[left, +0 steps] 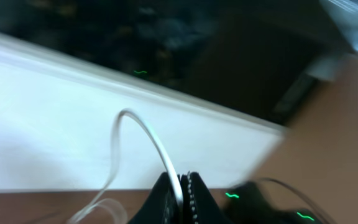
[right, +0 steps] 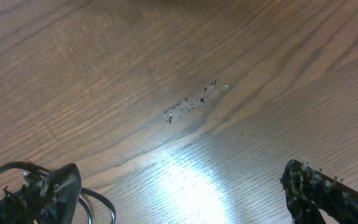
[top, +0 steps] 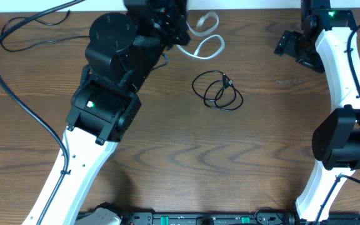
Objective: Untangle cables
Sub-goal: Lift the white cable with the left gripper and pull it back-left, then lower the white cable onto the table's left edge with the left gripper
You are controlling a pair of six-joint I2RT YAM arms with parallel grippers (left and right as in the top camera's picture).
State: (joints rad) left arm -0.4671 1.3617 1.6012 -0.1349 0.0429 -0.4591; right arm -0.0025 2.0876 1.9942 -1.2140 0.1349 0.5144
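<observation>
- The left tool (left: pixel 184 194) is clamped on the white cable (left: pixel 151 137) — up by the table's (top: pixel 167 162) twelve o'clock edge.
- The black cables (top: pixel 217 92) lie in a loose coil near the middle, at five o'clock from the white loops and apart from them.
- The right tool (right: pixel 180 179) — at two o'clock — has its fingers wide apart.

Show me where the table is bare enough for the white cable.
Bare: the wood between the black cables and the right arm, and the front stretch from it to the left arm. Crowded: the far edge, where the left gripper pinches the white cable.
</observation>
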